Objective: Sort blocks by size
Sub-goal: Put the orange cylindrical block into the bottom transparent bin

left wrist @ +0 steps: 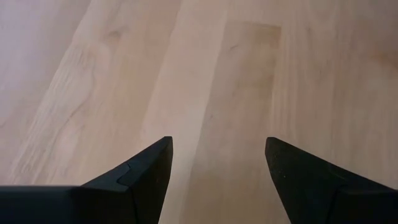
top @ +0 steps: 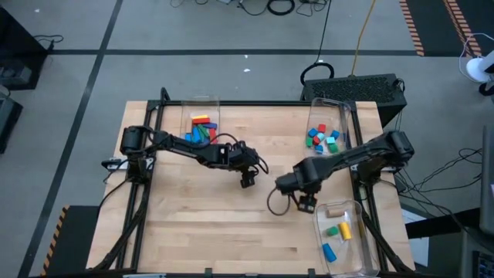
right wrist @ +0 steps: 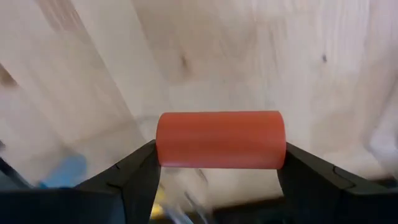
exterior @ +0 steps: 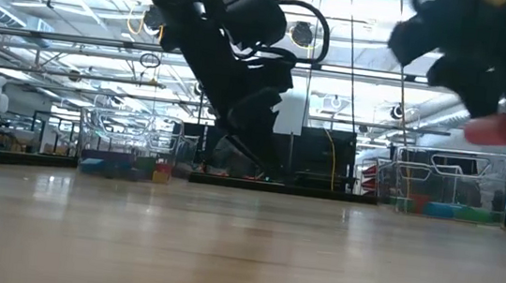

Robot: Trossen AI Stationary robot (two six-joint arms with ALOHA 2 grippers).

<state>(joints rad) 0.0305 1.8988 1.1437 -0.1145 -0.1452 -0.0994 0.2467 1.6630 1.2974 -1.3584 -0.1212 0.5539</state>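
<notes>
From my seat the right gripper [right wrist: 219, 163] has a red cylinder [right wrist: 220, 140] clamped end to end between its fingers, up off the wood table [top: 208, 224] just beside the near right bin [top: 356, 207]. The left gripper [left wrist: 217, 163] is spread wide with nothing in it, over mid-table. The other blocks [top: 323, 137] sit in bins.

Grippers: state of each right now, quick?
Left gripper: open, empty, over bare table.
Right gripper: shut on the red cylinder, near the front right bin.
</notes>
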